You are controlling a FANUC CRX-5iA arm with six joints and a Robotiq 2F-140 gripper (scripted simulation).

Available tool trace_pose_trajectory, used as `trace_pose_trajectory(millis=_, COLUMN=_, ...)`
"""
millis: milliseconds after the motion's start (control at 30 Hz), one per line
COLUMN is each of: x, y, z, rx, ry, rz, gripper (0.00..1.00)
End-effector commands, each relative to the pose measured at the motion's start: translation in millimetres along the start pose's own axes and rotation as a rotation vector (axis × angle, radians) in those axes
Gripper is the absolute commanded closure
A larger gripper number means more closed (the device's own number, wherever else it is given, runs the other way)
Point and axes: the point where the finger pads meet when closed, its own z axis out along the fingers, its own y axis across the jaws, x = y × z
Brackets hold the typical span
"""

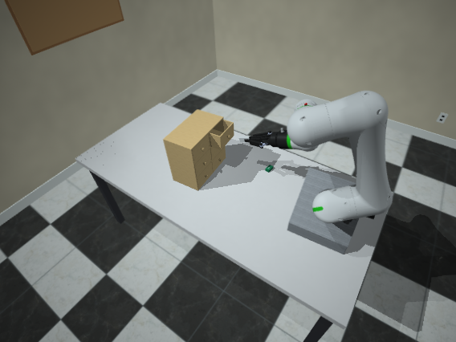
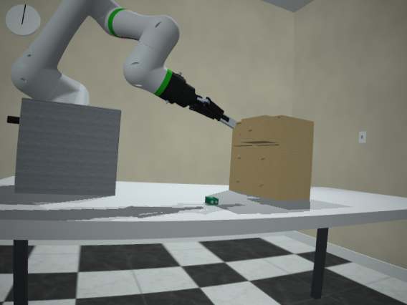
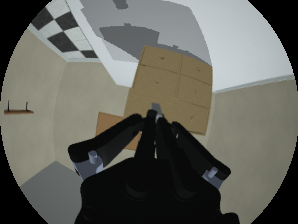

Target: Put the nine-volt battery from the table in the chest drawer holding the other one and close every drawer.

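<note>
Tool clenched on nothing, nosing at the pulled-out top drawer.

The tool point(image 2: 229, 122) points its pinched tips at the front of the open top drawer point(image 1: 221, 133) of the wooden chest point(image 1: 189, 160). The green nine-volt battery point(image 1: 269, 168) lies on the desk point(image 1: 225, 225), between chest and arm's grey base block point(image 1: 309, 229).

Battery point(image 1: 269, 168) on table point(image 1: 225, 217) btwn chest point(image 1: 189, 160) & arm base point(image 1: 305, 229); top drawer point(image 1: 221, 131) out.
</note>
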Motion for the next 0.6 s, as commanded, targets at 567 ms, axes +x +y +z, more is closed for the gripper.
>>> trace_pose_trajectory(millis=567, x=-1, y=0, z=23, rx=0.0, ry=0.0, rz=0.0, gripper=1.0)
